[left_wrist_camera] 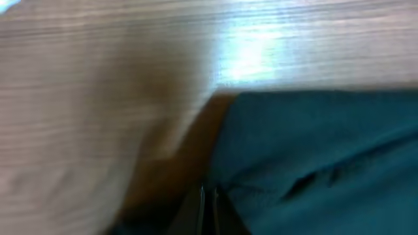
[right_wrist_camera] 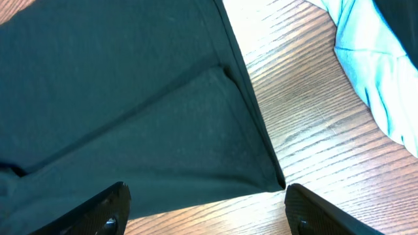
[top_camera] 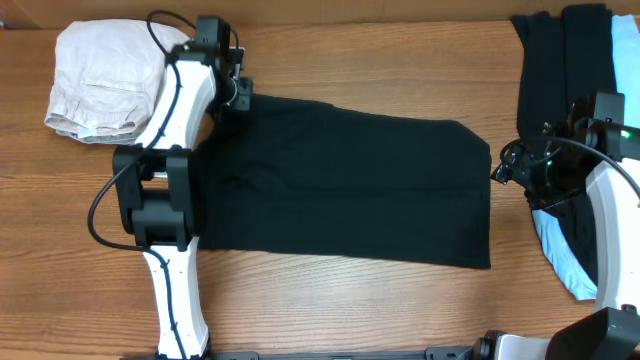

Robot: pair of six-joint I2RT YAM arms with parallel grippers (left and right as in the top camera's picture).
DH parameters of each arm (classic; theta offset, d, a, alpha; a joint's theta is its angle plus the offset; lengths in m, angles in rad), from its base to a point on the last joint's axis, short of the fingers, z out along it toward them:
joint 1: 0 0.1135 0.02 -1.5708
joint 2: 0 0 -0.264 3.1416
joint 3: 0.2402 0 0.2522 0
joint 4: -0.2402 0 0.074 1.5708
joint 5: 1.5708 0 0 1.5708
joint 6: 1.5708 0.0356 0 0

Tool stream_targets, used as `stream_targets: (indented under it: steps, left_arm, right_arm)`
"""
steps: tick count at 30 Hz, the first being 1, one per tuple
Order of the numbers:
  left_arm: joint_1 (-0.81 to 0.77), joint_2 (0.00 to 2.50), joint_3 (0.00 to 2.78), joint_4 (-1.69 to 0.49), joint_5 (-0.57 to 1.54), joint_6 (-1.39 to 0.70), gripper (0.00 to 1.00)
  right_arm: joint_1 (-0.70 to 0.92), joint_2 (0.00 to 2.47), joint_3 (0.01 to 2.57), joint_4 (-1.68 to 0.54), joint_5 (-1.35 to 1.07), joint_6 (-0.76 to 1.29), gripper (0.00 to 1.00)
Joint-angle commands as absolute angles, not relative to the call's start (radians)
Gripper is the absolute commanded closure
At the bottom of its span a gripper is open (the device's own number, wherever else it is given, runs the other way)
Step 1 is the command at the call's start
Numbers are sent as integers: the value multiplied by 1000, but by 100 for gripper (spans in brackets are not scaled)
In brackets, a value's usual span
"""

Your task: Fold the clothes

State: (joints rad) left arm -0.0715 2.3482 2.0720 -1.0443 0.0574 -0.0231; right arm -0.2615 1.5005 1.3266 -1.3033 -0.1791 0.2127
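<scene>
**Black garment lies flat at mid-table, left jaws closed at its far-left corner**

The wooden table (top_camera: 330,300) fills the overhead view. The biggest of the clothes, a black garment (top_camera: 350,190), lies spread flat across the middle, running from just right of the left arm (top_camera: 175,120) almost to the right arm (top_camera: 615,210). Its right edge is cut straight.

At the far left a pale beige garment (top_camera: 100,80) sits folded in a compact bundle, just beside the black one but apart from it. At the far right a stack of black clothes (top_camera: 560,60) reaches the table's far edge. A light-blue garment (top_camera: 570,275) lies on the near side of that stack, partly under the right arm.

The left gripper (top_camera: 240,95) is down at the far-left corner of the spread black garment with its jaws closed together. The left wrist view is too blurred to tell whether any cloth is caught between them.

The right gripper (top_camera: 508,172) stands at the garment's right edge, jaws wide apart and holding nothing. In the right wrist view its dark fingers (right_wrist_camera: 108,209) frame a corner of the black fabric, with bare wood and the light-blue cloth further right.
</scene>
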Motion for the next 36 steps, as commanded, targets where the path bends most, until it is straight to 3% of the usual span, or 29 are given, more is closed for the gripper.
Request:
stream_targets:
  steps: [1, 5, 15, 18, 23, 28, 32, 36]
  left_arm:
    - [-68, 2340, 2149, -1185, 64, -54, 96]
    - [-68, 2342, 2089, -1287, 72, -83, 96]
    - [-75, 2342, 1890, -1295, 75, -112, 96]
    - [-79, 2342, 1890, -1308, 75, -82, 91]
    - [-79, 2341, 1977, -1366, 75, -70, 62]
    - [-87, 2341, 2196, -1393, 78, -36, 40]
    - [-109, 2342, 2276, -1269, 80, 50, 10]
    - [-123, 2394, 2258, -1227, 83, 94, 10]
  right_arm:
    - [-263, 1482, 1348, -1306, -178, 208, 21]
    - [-263, 1482, 1348, -1308, -178, 208, 21]
    - [-263, 1482, 1348, -1308, -178, 208, 20]
    - [-263, 1482, 1348, -1307, -178, 208, 21]
    - [-263, 1482, 1348, -1301, -178, 208, 20]
    - [-263, 1482, 1348, -1284, -178, 208, 20]
    - [-263, 1482, 1348, -1265, -178, 208, 20]
    - [-263, 1482, 1348, -1259, -178, 208, 20]
